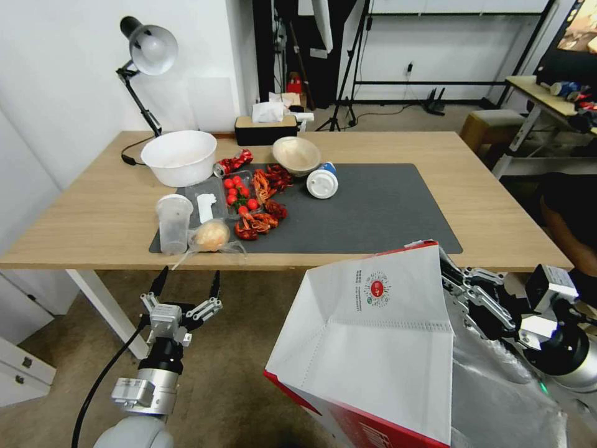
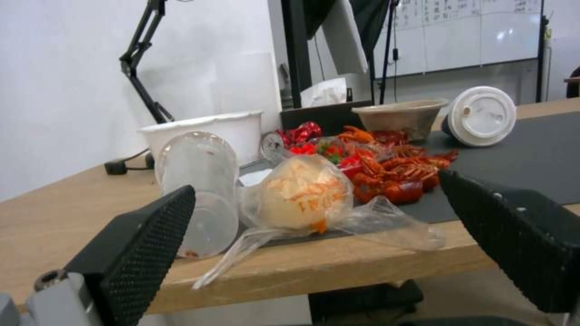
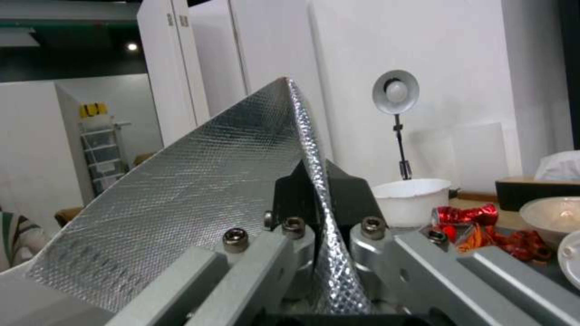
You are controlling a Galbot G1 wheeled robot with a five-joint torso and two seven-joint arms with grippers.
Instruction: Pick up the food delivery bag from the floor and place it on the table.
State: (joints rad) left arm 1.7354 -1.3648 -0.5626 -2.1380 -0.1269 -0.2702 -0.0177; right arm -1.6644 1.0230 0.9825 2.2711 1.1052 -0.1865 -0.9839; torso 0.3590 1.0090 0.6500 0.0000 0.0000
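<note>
The food delivery bag [image 1: 379, 348] hangs off the floor [image 1: 236, 373], in front of the table [image 1: 81, 230] and just short of its near edge, its top corner about level with the tabletop. The right gripper [image 3: 318, 190] carries it alone, jaws pinched tight on a thin fold of the silver foil lining at the bag's rim rather than on a handle. That grip is the main risk: foil is slick and thin, so the fold may slide out or tear under the bag's weight, and the bag would drop back to the carpet.

The bag hangs tilted, red side panel low. If it is not raised further, I judge that its lower body may catch the table edge as it goes forward.

The left half of the dark mat [image 1: 373, 211] is crowded: a clear cup [image 1: 173, 222], a bagged bun [image 1: 211, 236] right at the edge, crayfish [image 1: 261, 218], tomatoes [image 1: 239, 193], a tipped lidded cup [image 1: 323, 182]. A bag swinging left could sweep these off; the mat's right half looks safer.

The left gripper [image 1: 186, 289] waits below the table edge near the bun, fingers spread wide and holding nothing.
</note>
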